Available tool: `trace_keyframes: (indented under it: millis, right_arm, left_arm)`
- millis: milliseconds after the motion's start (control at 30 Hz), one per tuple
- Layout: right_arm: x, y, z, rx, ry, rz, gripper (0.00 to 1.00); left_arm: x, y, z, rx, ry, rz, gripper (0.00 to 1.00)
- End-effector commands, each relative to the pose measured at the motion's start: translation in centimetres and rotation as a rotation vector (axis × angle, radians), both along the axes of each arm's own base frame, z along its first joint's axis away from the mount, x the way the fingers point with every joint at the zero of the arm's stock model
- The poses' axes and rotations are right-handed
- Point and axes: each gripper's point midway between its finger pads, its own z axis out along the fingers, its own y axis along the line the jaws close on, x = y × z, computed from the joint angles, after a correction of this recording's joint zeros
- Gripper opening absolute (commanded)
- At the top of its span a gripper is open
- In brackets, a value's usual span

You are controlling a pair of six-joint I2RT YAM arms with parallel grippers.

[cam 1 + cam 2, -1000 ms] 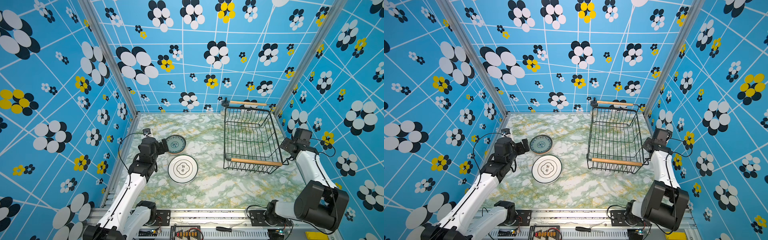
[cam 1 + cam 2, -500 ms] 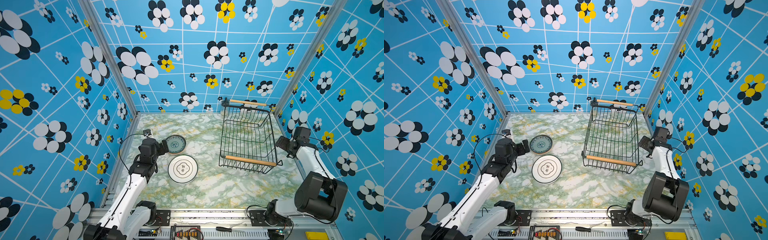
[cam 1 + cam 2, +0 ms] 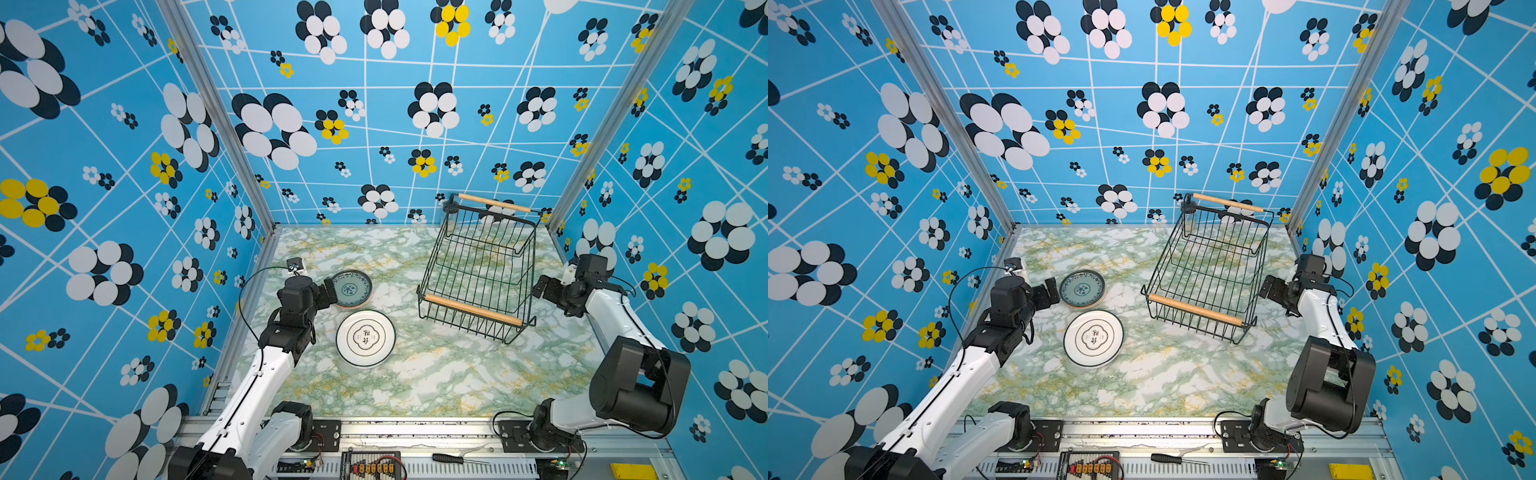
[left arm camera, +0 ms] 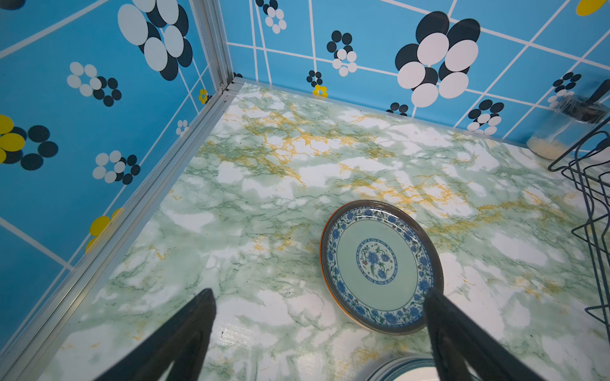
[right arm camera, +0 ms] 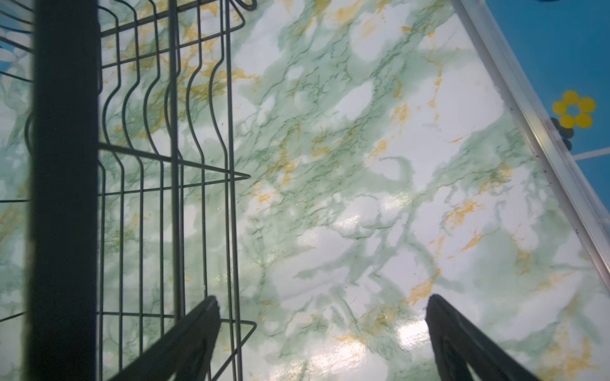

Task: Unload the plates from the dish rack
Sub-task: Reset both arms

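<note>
The dish rack point(image 3: 478, 270) point(image 3: 1209, 270) is an empty black wire basket with two wooden handles, standing askew at the back right. Two plate spots lie at the left: a blue-patterned plate point(image 3: 352, 288) point(image 3: 1082, 289) point(image 4: 378, 264) resting on an orange-rimmed one, and a white emblem plate point(image 3: 365, 338) point(image 3: 1093, 337) nearer the front. My left gripper point(image 3: 329, 293) point(image 3: 1052, 291) point(image 4: 318, 295) is open beside the blue plate's near-left rim, holding nothing. My right gripper point(image 3: 543, 289) point(image 3: 1268, 289) point(image 5: 321, 301) is open against the rack's right wall point(image 5: 171, 165); only marble lies between its fingers.
A small glass jar point(image 3: 1188, 216) point(image 4: 561, 132) stands at the rack's far left corner by the back wall. Patterned blue walls close in three sides. A screwdriver point(image 3: 453, 458) lies on the front rail, outside the marble table point(image 3: 415, 382).
The rack's near end has swung to the left, and my right gripper has moved left along with its right wall. The left arm and the plates have not moved.
</note>
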Motion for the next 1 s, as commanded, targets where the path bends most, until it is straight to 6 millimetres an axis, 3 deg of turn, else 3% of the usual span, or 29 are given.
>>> trace_keyframes:
  millis: [0, 333, 467, 800, 967]
  right_arm:
    - [-0.3, 2.5, -1.1, 0.047, 0.02, 0.096, 0.99]
    - [0.6, 4.2, -1.5, 0.09, -0.089, 0.143, 0.99]
    - [0.9, 3.5, -1.5, 0.042, -0.173, 0.112, 0.99]
    - [1.4, 0.8, 1.1, -0.143, -0.464, -0.019, 0.99]
    - [1.9, 0.4, 0.5, -0.163, -0.495, -0.06, 0.99]
  left_arm:
    - [0.5, 0.4, -0.7, 0.031, -0.017, 0.019, 0.99]
    - [1.1, 0.3, -1.7, 0.057, -0.065, -0.003, 0.99]
    - [1.1, 0.2, -2.4, 0.069, -0.086, -0.011, 0.99]
    - [1.1, 0.6, -4.0, 0.107, -0.141, -0.014, 0.99]
    - [1.8, 1.2, -5.1, 0.128, -0.148, -0.003, 0.99]
